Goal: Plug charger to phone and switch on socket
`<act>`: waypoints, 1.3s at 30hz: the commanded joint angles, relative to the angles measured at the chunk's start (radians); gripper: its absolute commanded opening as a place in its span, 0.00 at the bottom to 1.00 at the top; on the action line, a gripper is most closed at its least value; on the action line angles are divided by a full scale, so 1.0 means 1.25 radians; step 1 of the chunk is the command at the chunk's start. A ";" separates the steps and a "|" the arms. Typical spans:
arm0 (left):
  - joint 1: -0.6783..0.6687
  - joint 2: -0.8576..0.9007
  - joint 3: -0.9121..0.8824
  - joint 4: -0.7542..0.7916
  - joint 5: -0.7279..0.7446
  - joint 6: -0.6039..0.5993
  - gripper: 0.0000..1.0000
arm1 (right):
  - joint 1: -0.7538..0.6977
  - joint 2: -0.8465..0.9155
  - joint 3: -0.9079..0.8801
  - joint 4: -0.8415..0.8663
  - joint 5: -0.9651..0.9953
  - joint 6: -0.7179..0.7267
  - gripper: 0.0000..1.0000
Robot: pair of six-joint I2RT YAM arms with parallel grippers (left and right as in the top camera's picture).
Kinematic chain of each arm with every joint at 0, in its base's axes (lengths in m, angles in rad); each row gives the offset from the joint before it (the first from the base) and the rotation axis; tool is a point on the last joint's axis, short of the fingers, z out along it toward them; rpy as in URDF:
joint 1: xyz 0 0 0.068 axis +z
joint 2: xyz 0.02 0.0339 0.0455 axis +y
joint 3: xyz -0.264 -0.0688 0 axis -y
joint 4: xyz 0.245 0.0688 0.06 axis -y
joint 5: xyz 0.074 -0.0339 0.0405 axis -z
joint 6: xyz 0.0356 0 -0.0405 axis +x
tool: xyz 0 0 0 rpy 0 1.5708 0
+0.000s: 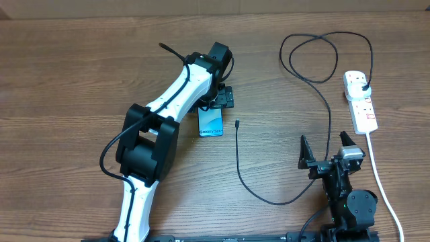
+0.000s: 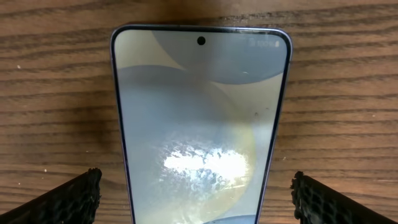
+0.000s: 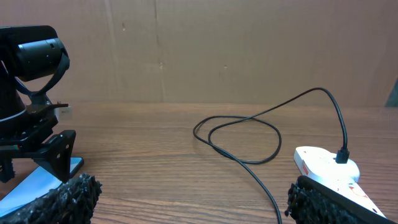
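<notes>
Left wrist phone (image 2: 202, 124) only, overhead adds charger (image 1: 238, 151)

Matt brown wood-grain surface (image 1: 67, 81), finely streaked. Glossy glass-fronted phone (image 2: 202, 124), mirroring a bright glare patch. Smooth, dull black rubbery charger (image 1: 238, 161) cable. Shiny white plastic socket (image 1: 361, 101) with red markings. Rough, cross-hatched black pads (image 2: 68, 202) on the left pincer (image 2: 196, 183). Smooth white and black plastic arm shells (image 1: 178, 87). Plain matt cardboard wall (image 3: 217, 50) behind.
</notes>
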 commanded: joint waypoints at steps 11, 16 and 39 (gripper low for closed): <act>-0.005 0.078 -0.008 0.018 0.009 0.061 1.00 | -0.002 -0.007 -0.009 0.005 0.008 -0.001 1.00; -0.005 0.083 -0.008 0.015 0.016 0.061 1.00 | -0.002 -0.007 -0.009 0.005 0.008 -0.001 1.00; 0.027 0.085 -0.008 -0.016 0.012 0.058 1.00 | -0.002 -0.007 -0.009 0.005 0.008 -0.001 1.00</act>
